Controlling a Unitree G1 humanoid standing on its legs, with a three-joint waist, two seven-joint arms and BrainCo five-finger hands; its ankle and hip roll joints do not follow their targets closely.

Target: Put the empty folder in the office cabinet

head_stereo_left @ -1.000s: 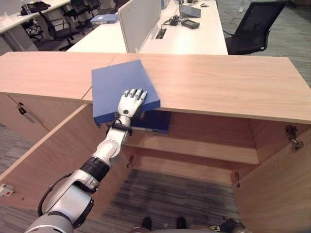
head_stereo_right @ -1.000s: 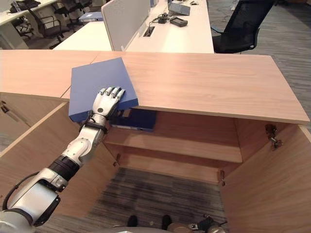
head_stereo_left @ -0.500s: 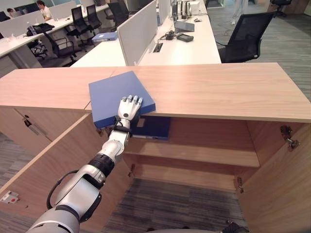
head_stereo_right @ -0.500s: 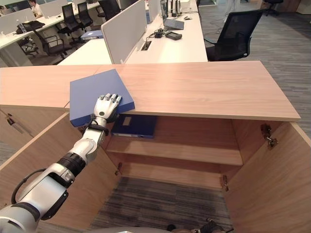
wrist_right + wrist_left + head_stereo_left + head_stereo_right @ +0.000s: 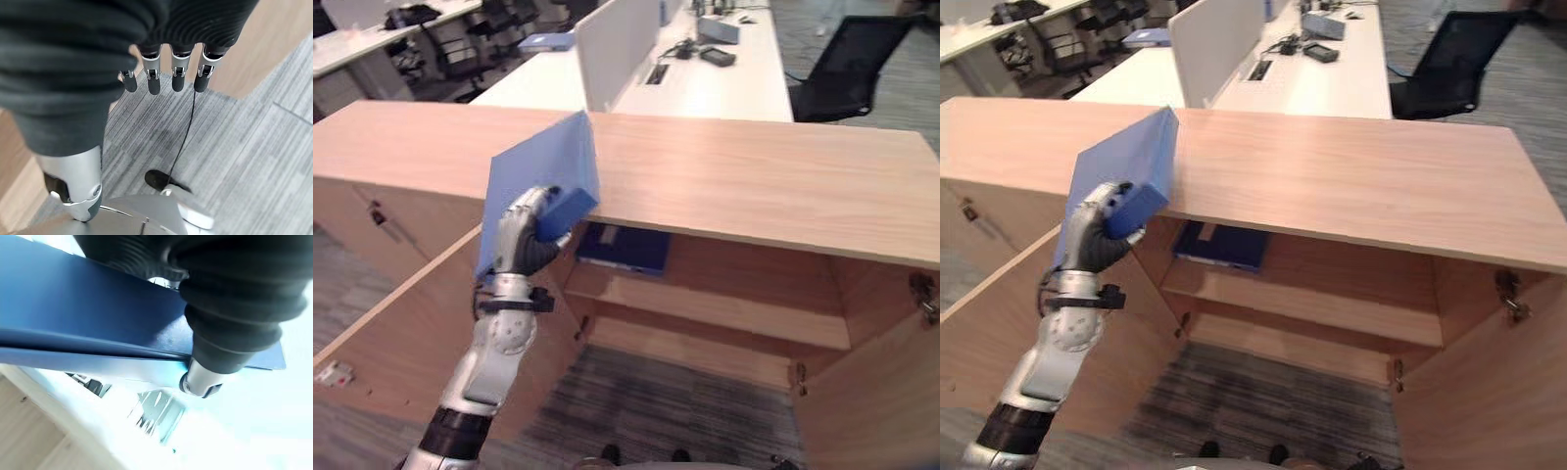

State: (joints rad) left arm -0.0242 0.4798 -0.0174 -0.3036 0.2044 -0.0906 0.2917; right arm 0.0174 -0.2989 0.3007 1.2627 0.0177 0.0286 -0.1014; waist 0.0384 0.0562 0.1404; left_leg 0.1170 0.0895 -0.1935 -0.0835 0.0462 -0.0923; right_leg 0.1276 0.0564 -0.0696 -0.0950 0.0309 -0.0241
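At the far left, the open cabinet door (image 5: 406,323) was a flat panel of pale wood grain, swung outward toward the robot. Just beside it the left hand (image 5: 527,233) was raised in front of the cabinet's top edge, its silver fingers and thumb curled round the lower corner of the folder (image 5: 540,186). The folder was a thin, rigid blue rectangle with a matte face and a thick spine, held steeply tilted with one long edge up, its upper corner over the cabinet top (image 5: 754,186) and the rest hanging out past the front edge. In the left wrist view the folder (image 5: 98,328) ran as a smooth dark-blue slab with a lighter band along its edge, pressed against the hand's ribbed cover.

The top was a long, smooth slab of light wood with a fine grain. Under it, on the upper shelf (image 5: 705,308), a second folder (image 5: 625,247) of darker blue lay flat toward the left end, with a small pale label on it. Carpet (image 5: 675,401) with grey stripes showed below the shelves.

Behind the cabinet stood white desks (image 5: 705,83) with an upright white divider (image 5: 617,39), and a black mesh chair (image 5: 852,69) at the right.

In the right wrist view the right hand (image 5: 173,73) hung relaxed over the carpet, its fingers straight and holding nothing.
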